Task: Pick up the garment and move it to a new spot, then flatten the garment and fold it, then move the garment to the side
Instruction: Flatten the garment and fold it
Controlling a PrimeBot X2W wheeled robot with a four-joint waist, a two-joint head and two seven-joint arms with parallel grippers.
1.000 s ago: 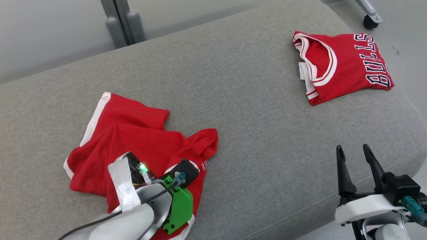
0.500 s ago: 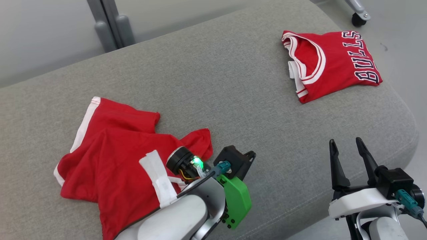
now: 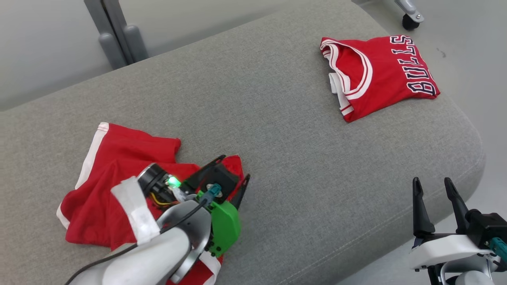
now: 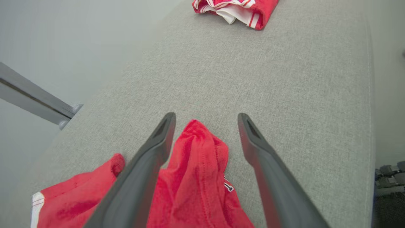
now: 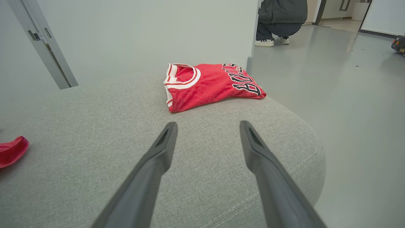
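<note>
The garment (image 3: 119, 170) is a crumpled red piece with white side trim, lying at the near left of the grey cushion (image 3: 277, 130). My left gripper (image 3: 234, 167) is open at the garment's right corner. In the left wrist view a raised fold of the garment (image 4: 196, 158) lies between the spread fingers of the left gripper (image 4: 205, 117), close against the left finger (image 4: 148, 158). The forearm covers the garment's near part. My right gripper (image 3: 431, 181) stands open at the cushion's near right edge with nothing between its fingers; the right wrist view shows the right gripper (image 5: 208, 123) over bare cushion.
A folded red Bulls jersey (image 3: 376, 75) lies at the cushion's far right corner, and this jersey (image 5: 208, 84) is ahead of the right gripper. Grey metal posts (image 3: 115, 39) stand behind the cushion. A caster wheel (image 3: 410, 21) is on the floor. A person (image 5: 278, 22) crouches far off.
The left gripper has gone from shut to open and turned to point along the garment's right corner, which now lies loose between its fingers. The head camera has shifted, sliding the scene left.
</note>
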